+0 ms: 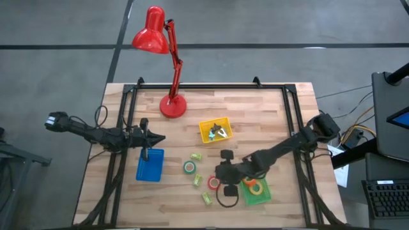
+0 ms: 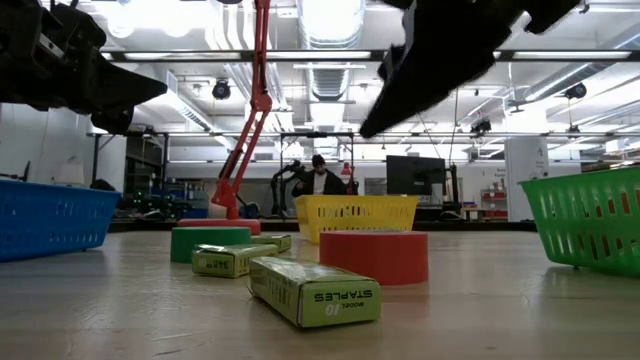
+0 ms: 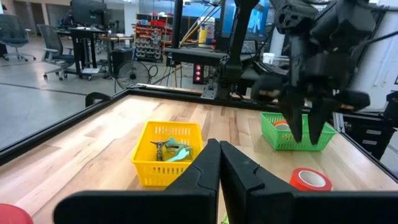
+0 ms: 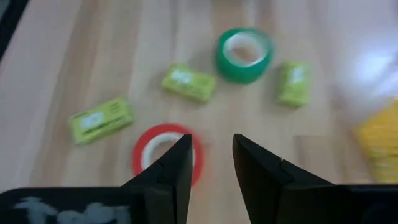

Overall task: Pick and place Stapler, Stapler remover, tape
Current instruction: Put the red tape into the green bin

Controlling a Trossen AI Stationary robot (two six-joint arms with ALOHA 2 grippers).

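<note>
My right gripper point(image 1: 222, 177) hangs open above the table, its fingers pointing down, just beside and above the red tape roll point(image 4: 163, 154), which lies flat on the wood point(image 1: 213, 183). The green tape roll point(image 1: 190, 167) lies flat farther toward the left. The yellow and orange rolls point(image 1: 255, 187) sit in the green basket point(image 1: 263, 197). The stapler remover point(image 1: 220, 132) lies in the yellow basket point(image 1: 206, 135). My left gripper point(image 1: 152, 138) is shut and waits in the air over the far end of the blue basket point(image 1: 149, 169). I cannot pick out the stapler.
Three lime-green staple boxes point(image 1: 196, 156) point(image 1: 197, 180) point(image 1: 206, 199) lie on the wood around the red and green rolls. A red desk lamp point(image 1: 172, 105) stands by the far edge. A black frame rail point(image 1: 211, 85) borders the table. A person sits in the room beyond point(image 2: 318, 178).
</note>
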